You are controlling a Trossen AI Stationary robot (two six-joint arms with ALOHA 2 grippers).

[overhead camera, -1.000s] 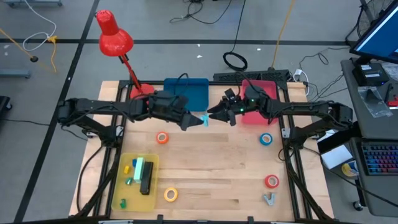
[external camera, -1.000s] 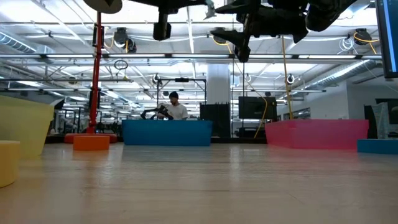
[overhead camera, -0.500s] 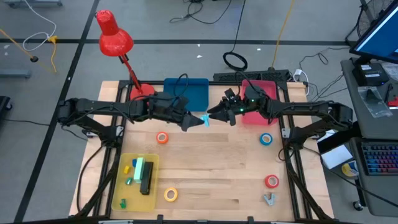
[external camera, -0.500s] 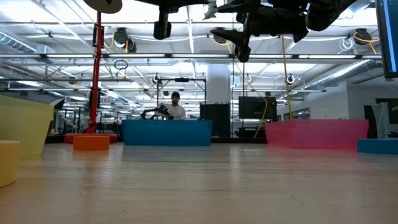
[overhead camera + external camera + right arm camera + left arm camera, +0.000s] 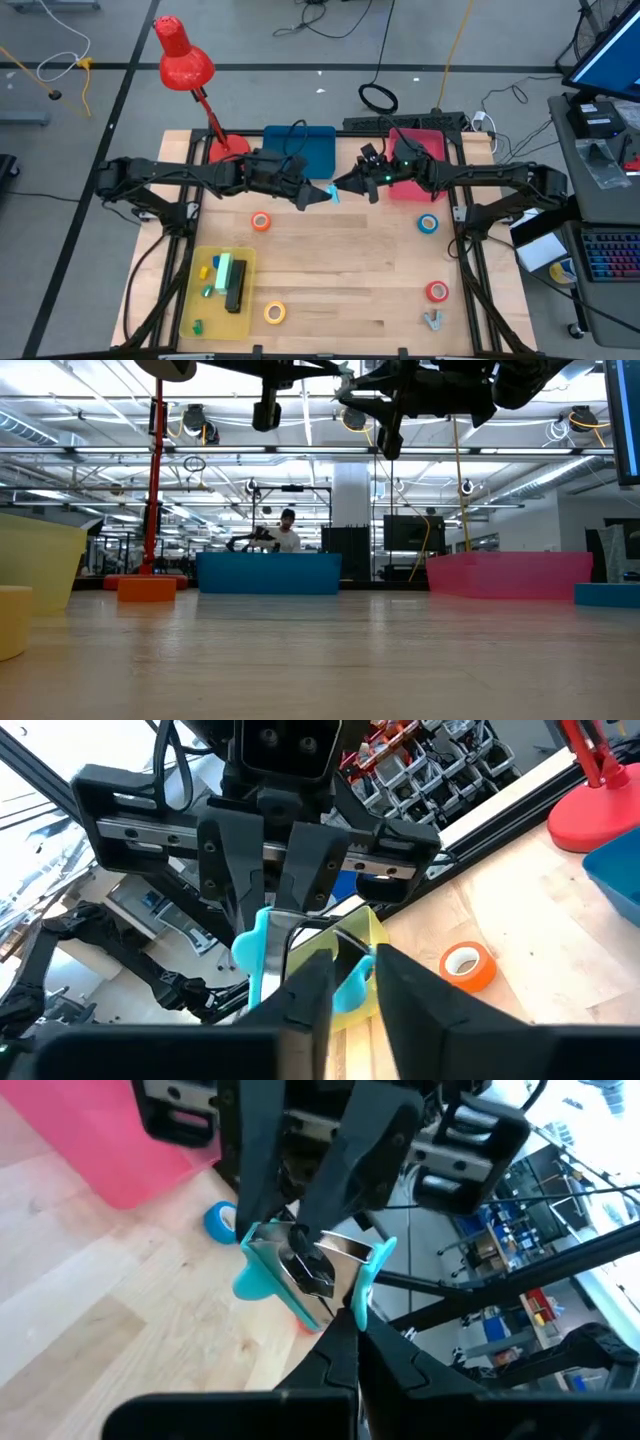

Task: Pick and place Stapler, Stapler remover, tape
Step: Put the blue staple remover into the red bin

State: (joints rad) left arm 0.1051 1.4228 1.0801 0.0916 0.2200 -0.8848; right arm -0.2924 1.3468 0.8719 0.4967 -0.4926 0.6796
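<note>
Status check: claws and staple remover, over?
Left claw shut, right claw still closing on teal staple remover, mid-air handover above table. Nothing in the way.

Bright, even overhead light — soft shadows

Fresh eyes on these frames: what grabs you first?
The two arms meeting above the table's middle: the left pincer holds and the right pincer is closing on one light-blue staple remover in the air. Next, the red desk lamp at the back left corner, and the yellow tray at front left.
</note>
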